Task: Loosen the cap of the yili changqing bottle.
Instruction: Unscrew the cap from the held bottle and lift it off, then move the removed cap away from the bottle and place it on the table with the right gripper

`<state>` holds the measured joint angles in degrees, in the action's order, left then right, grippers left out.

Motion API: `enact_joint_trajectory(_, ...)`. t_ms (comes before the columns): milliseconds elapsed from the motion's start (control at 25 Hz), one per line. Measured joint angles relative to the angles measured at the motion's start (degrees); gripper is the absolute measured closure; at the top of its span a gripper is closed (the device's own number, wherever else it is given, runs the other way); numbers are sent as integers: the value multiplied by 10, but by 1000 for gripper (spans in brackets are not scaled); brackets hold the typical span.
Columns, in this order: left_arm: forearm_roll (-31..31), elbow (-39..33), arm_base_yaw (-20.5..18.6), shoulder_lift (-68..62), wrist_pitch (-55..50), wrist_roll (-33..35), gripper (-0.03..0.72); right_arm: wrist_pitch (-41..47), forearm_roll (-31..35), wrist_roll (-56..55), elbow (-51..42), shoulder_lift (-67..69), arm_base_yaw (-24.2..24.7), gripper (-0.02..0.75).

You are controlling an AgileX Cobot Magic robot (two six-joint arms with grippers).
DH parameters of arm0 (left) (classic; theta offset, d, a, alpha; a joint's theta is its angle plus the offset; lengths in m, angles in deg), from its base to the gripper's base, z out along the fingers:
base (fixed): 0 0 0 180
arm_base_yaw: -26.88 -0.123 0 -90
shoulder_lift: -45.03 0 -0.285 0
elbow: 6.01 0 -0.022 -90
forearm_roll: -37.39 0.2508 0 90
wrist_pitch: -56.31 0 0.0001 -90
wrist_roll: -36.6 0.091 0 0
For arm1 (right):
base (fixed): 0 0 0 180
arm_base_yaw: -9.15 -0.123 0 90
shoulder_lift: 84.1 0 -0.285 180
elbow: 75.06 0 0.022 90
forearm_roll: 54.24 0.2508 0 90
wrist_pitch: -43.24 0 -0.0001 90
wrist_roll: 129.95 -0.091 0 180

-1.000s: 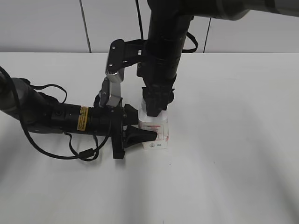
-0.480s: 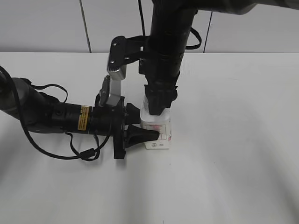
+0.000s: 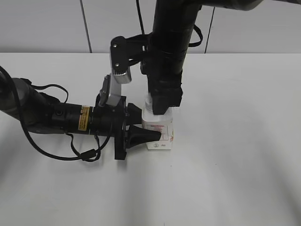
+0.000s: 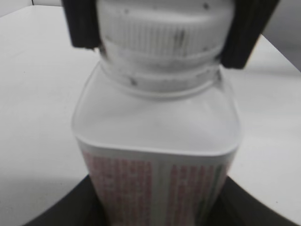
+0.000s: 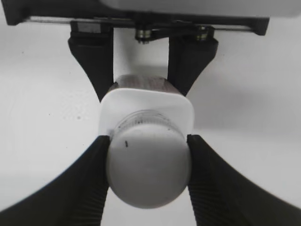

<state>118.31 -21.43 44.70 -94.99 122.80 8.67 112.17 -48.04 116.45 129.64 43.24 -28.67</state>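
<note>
**Bottle clamped low, cap clamped from above**

The yili changqing bottle (image 3: 159,133) stands upright near the middle of the tabletop (image 3: 235,155), closer to its far edge. The left pincer (image 3: 143,135) reaches in level from the left, clamped on the bottle's lower body. The right pincer (image 5: 148,165) comes straight down, its fingers (image 5: 91,181) pressed against opposite sides of the cap (image 5: 148,172).

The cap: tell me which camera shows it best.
Right wrist view: the cap shows its whole round top, clamped between the right gripper fingers. Left wrist view shows only its ribbed side. In the exterior view that gripper hides it.
</note>
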Motion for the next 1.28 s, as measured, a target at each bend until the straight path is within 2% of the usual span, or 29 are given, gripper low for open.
enact_joint_trajectory(240,14,-1,-1,-2,-18,0,364,-1,-5,96,-1,-8,0,349)
enact_joint_trajectory(680,18,-1,-1,-1,-20,0,365,3,-10,114,2,-17,0,349)
enact_joint_trajectory(800,18,-1,-1,-1,-20,0,365,4,-10,56,2,-23,0,350)
enact_joint_trajectory(960,18,-1,-1,-1,-20,0,365,4,-10,-75,2,-36,0,350)
enact_joint_trajectory(1120,18,-1,-1,-1,-20,0,365,4,18,-236,2,-39,0,350)
enact_joint_trajectory(1280,18,-1,-1,-1,-20,0,365,5,41,-338,2,-39,0,350)
